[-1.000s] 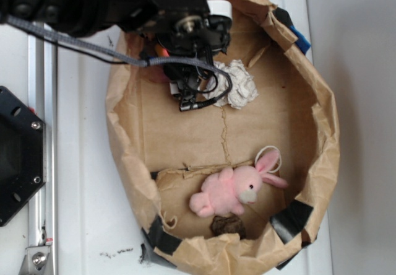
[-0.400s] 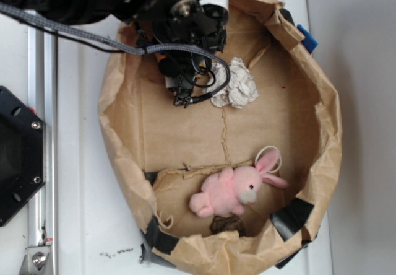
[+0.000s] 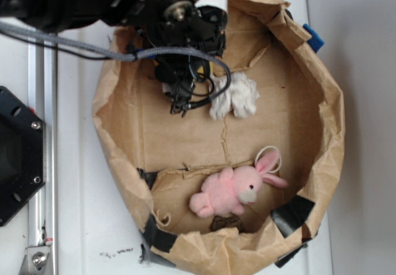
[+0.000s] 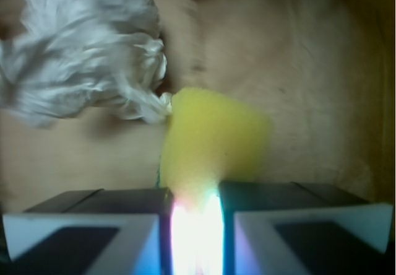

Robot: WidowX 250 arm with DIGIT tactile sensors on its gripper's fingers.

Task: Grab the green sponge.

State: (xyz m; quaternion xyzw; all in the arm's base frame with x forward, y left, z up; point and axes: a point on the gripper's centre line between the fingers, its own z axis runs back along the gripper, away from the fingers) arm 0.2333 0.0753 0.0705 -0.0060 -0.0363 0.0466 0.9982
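Gripping the green sponge [image 4: 213, 142], which looks bright yellow in the wrist view, the gripper [image 4: 195, 222] has its two dark fingers [image 4: 102, 210] closed in on the block's near end, with only a narrow, glare-washed slit between them. That close view is the only one that shows the hold: the sponge stands out past the fingertips, and its far corner touches the white crumpled paper wad [image 4: 80, 52] at upper left, over brown paper floor.

From the exterior view the black arm and its cables cover nearly all of this. The gripper [image 3: 184, 92] sits low in the upper left part of the brown paper bag [image 3: 328, 139], and only a small yellow sliver of the sponge [image 3: 203, 70] peeks out beside the wrist. The paper wad [image 3: 238, 96] lies just to the right of the fingers. The exterior view alone shows the pink plush bunny [image 3: 232, 188] lying well apart near the bag's lower rim, and the bag resting on a white table [image 3: 80, 194].
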